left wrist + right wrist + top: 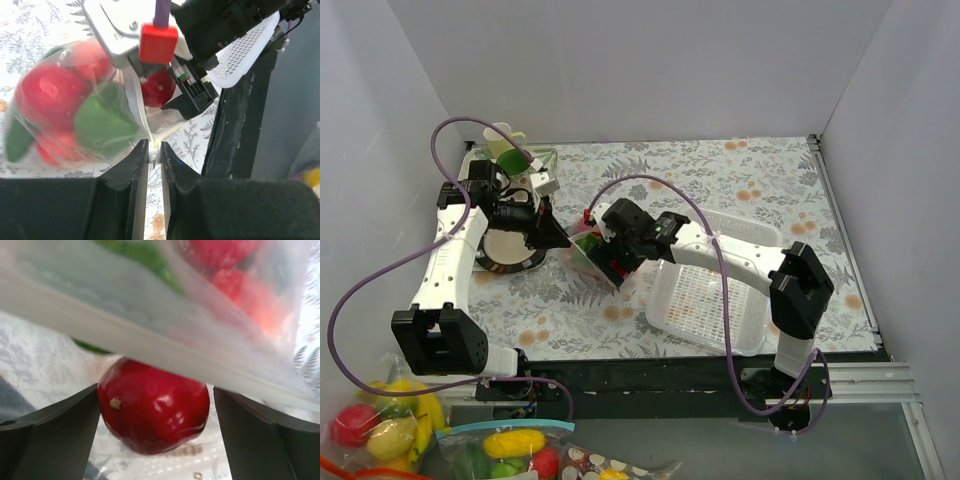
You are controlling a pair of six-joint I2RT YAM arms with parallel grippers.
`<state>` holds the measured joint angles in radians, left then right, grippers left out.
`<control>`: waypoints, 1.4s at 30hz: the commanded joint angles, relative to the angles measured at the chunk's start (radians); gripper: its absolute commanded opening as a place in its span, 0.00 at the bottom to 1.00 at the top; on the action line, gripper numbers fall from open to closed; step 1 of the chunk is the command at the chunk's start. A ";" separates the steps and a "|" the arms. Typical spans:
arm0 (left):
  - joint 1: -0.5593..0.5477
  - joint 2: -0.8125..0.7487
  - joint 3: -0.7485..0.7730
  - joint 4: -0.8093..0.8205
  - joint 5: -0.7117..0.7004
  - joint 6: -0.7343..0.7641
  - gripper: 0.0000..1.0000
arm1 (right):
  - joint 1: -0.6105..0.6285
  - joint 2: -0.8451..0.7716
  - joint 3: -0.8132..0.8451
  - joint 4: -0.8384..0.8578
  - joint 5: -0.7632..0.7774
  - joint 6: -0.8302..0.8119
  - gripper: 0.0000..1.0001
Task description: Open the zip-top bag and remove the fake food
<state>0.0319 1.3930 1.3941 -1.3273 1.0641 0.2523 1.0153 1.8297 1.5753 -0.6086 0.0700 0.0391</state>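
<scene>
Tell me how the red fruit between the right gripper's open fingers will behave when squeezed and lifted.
The red fruit is round and glossy, so it may slip out of a pinch. Its ball shape suggests it would roll on the table if nudged. It looks like hard plastic, so probably stiff and light.

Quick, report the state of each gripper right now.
Left gripper: shut on the clear crinkly plastic zip-top bag, at its whitish mouth edge.
Right gripper: open, with a glossy red plastic fruit between its fingers, not clamped.
</scene>
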 commanded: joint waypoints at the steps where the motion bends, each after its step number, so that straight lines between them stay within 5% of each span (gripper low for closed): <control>1: 0.002 -0.061 -0.012 0.020 0.045 0.007 0.09 | 0.042 -0.087 -0.159 0.016 -0.006 0.073 0.98; 3: 0.003 -0.065 -0.024 0.023 0.048 0.010 0.09 | 0.054 -0.118 -0.228 0.044 -0.010 0.088 0.98; 6: 0.003 -0.065 -0.023 0.002 0.068 0.030 0.20 | 0.058 -0.156 -0.285 0.101 -0.010 0.102 0.76; 8: 0.003 -0.068 -0.026 -0.019 0.085 0.036 0.45 | 0.058 -0.173 -0.299 0.144 -0.001 0.107 0.51; 9: 0.002 -0.072 -0.032 -0.018 0.086 0.031 0.71 | 0.058 -0.190 -0.307 0.158 0.005 0.107 0.46; 15: 0.003 -0.069 -0.069 0.069 0.053 -0.031 0.75 | 0.058 -0.219 -0.348 0.224 0.060 0.105 0.39; 18: 0.003 -0.045 -0.082 0.158 0.022 -0.082 0.75 | 0.058 -0.219 -0.376 0.242 0.047 0.117 0.45; 20: 0.003 -0.005 -0.101 0.294 -0.002 -0.171 0.75 | 0.068 -0.221 -0.409 0.256 0.045 0.130 0.72; 24: 0.003 0.119 -0.081 0.499 -0.053 -0.314 0.73 | 0.107 -0.224 -0.466 0.319 0.103 0.174 0.98; 32: -0.012 0.409 0.078 0.499 -0.055 -0.366 0.70 | 0.195 -0.172 -0.524 0.474 0.319 0.206 0.98; 42: -0.086 0.435 0.012 0.332 -0.115 -0.197 0.77 | 0.201 -0.087 -0.554 0.676 0.527 0.094 0.98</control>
<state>-0.0345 1.8561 1.4067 -0.8886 0.9668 -0.0448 1.2175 1.7100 1.0306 -0.0849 0.4774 0.1963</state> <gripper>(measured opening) 0.722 0.983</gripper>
